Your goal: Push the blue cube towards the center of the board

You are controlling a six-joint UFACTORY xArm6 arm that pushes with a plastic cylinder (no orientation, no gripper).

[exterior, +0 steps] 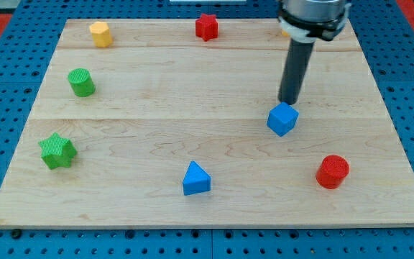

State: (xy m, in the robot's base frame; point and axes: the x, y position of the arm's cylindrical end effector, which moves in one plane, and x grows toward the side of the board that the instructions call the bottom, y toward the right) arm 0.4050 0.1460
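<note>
The blue cube point(282, 119) sits on the wooden board point(207, 86), right of the board's middle. My tip point(289, 102) stands just above the cube in the view, at its top edge, touching or nearly touching it. The dark rod rises from there to the arm's head at the view's top right.
A blue triangular block point(195, 178) lies at the bottom middle, a red cylinder point(332, 171) at the bottom right. A red star point(206, 26) and a yellow block point(100, 33) are at the top. A green cylinder point(82, 82) and a green star point(57, 150) are on the left.
</note>
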